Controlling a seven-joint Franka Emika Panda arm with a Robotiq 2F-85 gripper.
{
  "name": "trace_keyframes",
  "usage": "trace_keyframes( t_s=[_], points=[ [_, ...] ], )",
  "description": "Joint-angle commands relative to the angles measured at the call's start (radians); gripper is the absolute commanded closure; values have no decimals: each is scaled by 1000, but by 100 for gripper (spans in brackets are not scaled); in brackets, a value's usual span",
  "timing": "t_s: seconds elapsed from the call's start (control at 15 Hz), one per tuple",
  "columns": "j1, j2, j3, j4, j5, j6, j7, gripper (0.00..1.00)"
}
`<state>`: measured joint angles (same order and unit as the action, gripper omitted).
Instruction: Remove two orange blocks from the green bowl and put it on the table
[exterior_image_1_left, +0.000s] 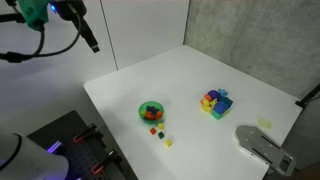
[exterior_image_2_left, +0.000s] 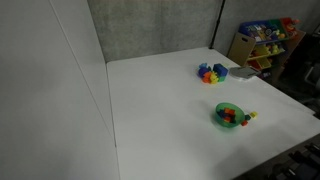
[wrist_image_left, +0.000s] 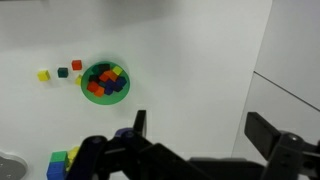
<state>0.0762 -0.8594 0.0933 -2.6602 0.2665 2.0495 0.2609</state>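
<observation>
The green bowl (wrist_image_left: 86, 93) sits on the white table (wrist_image_left: 190, 60) and holds several small cubes, among them orange-red ones (wrist_image_left: 96, 86). The bowl also shows in both exterior views (exterior_image_1_left: 141, 110) (exterior_image_2_left: 219, 112). A red-orange cube (wrist_image_left: 77, 65), a green cube (wrist_image_left: 62, 72) and a yellow cube (wrist_image_left: 43, 75) lie on the table beside the bowl. My gripper (wrist_image_left: 200, 130) is open and empty, high above the table and well away from the bowl. In an exterior view it hangs at the top left (exterior_image_1_left: 92, 44).
A cluster of blue, yellow, red and green blocks (exterior_image_1_left: 215, 102) (exterior_image_2_left: 211, 72) stands on the table beyond the bowl. A grey object (exterior_image_1_left: 262, 146) lies near a table corner. A shelf of toys (exterior_image_2_left: 262, 40) stands behind the table. A white wall panel (wrist_image_left: 295, 60) borders one side.
</observation>
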Motion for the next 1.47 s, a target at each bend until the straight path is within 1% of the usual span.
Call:
trace_keyframes(
  t_s=[0.0,0.33,0.53,0.8,1.07,1.4],
  points=[
    [-26,62,24,71,-23,-46,16,0],
    [-66,156,46,169,-92,-91,26,0],
    [-83,210,30,231,-149,-152,-4,0],
    [-96,279,17,257,-220,-173,-37,0],
    [-94,365,-9,252,-260,-134,-76,0],
    [-86,527,-9,256,-272,0,-76,0]
  ],
)
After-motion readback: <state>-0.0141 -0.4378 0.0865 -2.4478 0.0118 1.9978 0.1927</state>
